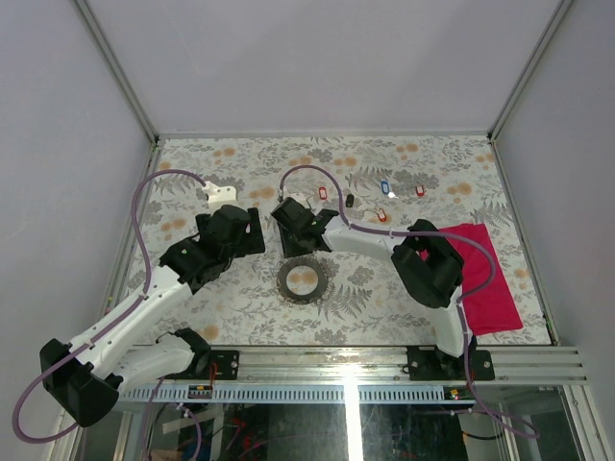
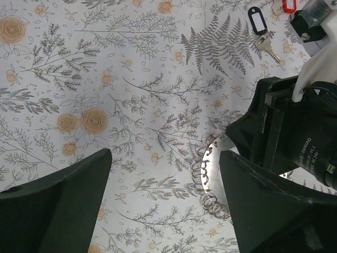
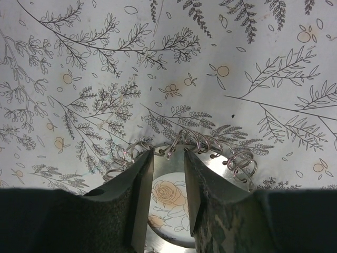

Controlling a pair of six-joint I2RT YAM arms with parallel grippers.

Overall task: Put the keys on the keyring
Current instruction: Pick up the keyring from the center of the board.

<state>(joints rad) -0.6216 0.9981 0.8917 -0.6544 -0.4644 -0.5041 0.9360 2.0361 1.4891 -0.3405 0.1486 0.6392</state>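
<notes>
Your right pincer point(image 3: 168, 155) straddles the dark grey linked metal keyring point(image 3: 216, 161), jaws nearly together, probably steadying it; whether it's clamped, you cannot tell.

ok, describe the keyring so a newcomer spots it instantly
On the floral table, look centre, left of the red cloth. The keyring is a dark grey ring of small loops with a wide hole; the keys beyond are tiny coloured tags.

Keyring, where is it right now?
In the top view the keyring lies near the middle of the flowery table. The right wrist view shows the right gripper straddling its rim.
</notes>
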